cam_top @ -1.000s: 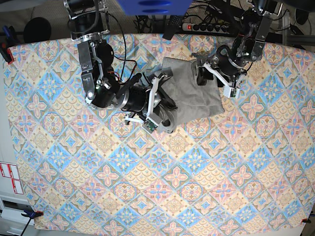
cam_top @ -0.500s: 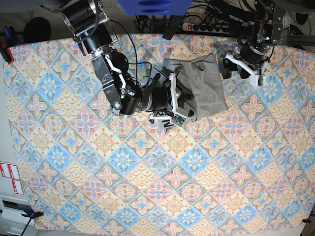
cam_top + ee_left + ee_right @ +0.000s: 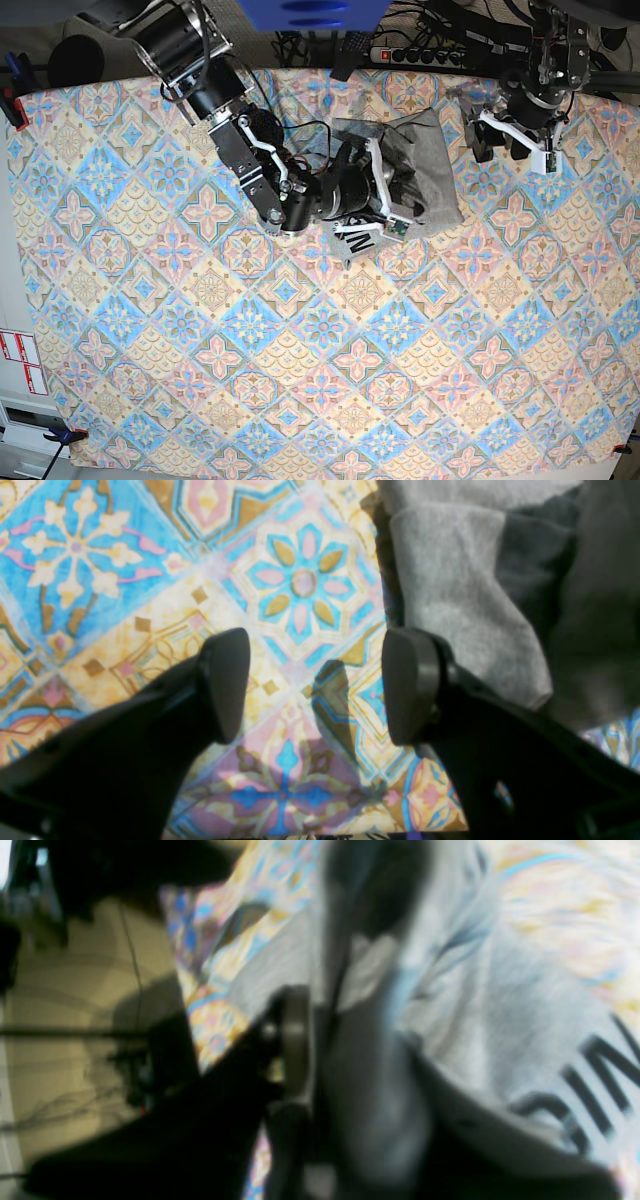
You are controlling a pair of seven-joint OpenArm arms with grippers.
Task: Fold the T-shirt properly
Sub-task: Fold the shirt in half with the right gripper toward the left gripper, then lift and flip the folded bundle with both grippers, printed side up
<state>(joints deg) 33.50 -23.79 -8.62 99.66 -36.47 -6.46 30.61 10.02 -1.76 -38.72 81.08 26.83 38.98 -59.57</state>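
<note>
The T-shirt (image 3: 420,170) lies bunched on the tablecloth (image 3: 300,380) near its far edge. The right gripper (image 3: 385,200) sits directly over it, grip indeterminate. The left gripper (image 3: 512,140), jaws wide and empty, hangs just beside its edge.

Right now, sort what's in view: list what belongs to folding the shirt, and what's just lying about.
Part of the job:
- grey T-shirt, bunched near the table's far edge, black lettering showing
- right hand, on the shirt
- left hand, open, off the shirt

Just lying about:
- patterned tablecloth
- power strip behind the table
</note>
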